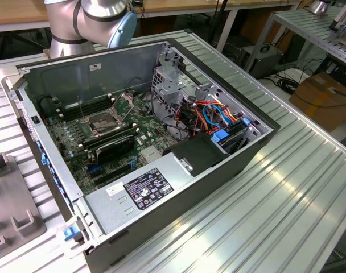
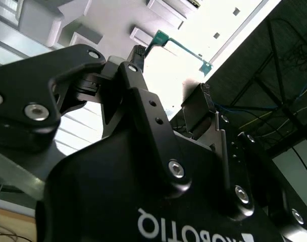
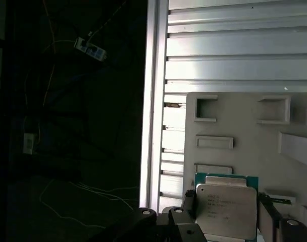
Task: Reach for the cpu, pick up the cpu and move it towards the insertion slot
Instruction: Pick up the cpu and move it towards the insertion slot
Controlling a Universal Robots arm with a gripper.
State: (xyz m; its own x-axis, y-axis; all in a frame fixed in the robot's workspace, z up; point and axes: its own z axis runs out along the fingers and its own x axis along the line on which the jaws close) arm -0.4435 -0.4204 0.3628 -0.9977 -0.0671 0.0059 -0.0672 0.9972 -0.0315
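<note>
Slippage is the main worry. The cpu point(image 3: 226, 207) is thin, and as far as I can judge it is held only by two opposite edges between the narrowed fingers point(image 3: 188, 204) of the gripper point(image 3: 226, 214). A jolt or a tilt could make it twist or drop onto the pale tray point(image 3: 234, 151) beneath it. In the second wrist view the cpu appears as a green rim between the fingertips, against that bright tray. The route is a second risk in my judgement: the insertion slot point(image 1: 102, 122) sits low inside the open computer case point(image 1: 76, 74), so a low carry could knock the cpu against a wall. A skewed cpu would also not sit square in the slot's metal frame.

From the exterior view's left, a grey tray point(image 1: 13, 222) lies at the lower left on the ribbed table point(image 1: 287, 187). The arm point(image 1: 87, 20) stands at the upper left, beyond the case's far wall. The insertion slot is in the left half of the case floor, its bracket apparently tipped up, well apart from the arm. A labelled power supply box point(image 1: 141, 190) sits at lower centre, a metal cage point(image 1: 173, 85) and orange and blue cables point(image 1: 215, 114) lie further right, and a cardboard box point(image 1: 324, 96) is at the far right.

The arm's grey joints bend out past the top edge of the exterior view. Judging by the first wrist view, the gripper faces down over the pale tray, near the table's edge.
</note>
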